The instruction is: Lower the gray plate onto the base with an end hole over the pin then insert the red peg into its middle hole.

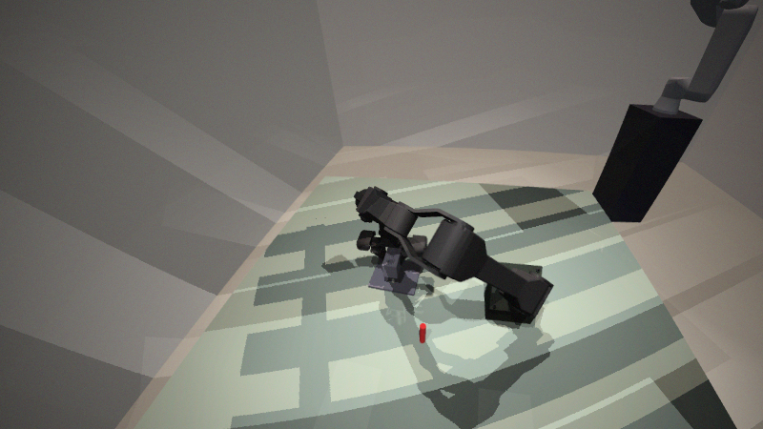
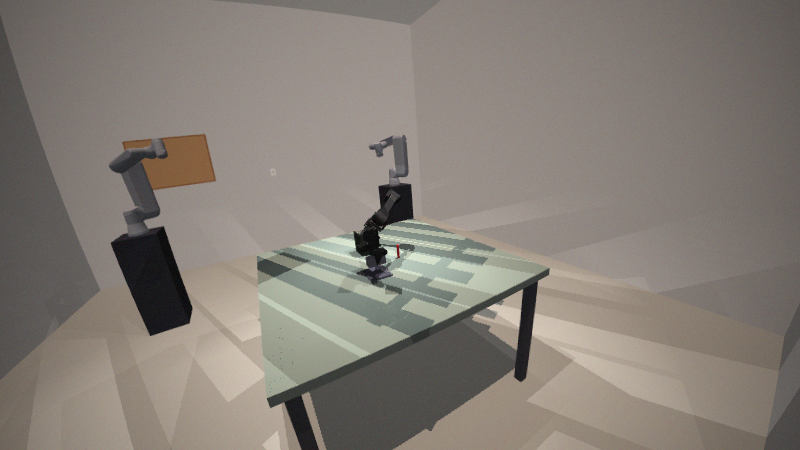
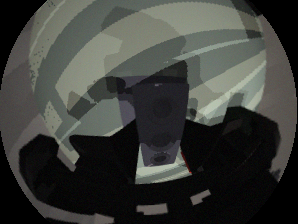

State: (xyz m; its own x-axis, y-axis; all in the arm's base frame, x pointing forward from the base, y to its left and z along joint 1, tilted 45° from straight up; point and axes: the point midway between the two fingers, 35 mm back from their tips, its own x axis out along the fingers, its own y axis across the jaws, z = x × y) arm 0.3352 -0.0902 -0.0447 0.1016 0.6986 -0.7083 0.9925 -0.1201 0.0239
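The dark six-joint arm (image 1: 453, 251) was folded low, its forearm reaching out and the wrist bent steeply down. Its black parallel-jaw gripper (image 1: 393, 272) pointed downward, jaws clamped about halfway on the flat gray plate (image 3: 158, 123) held between the fingers.
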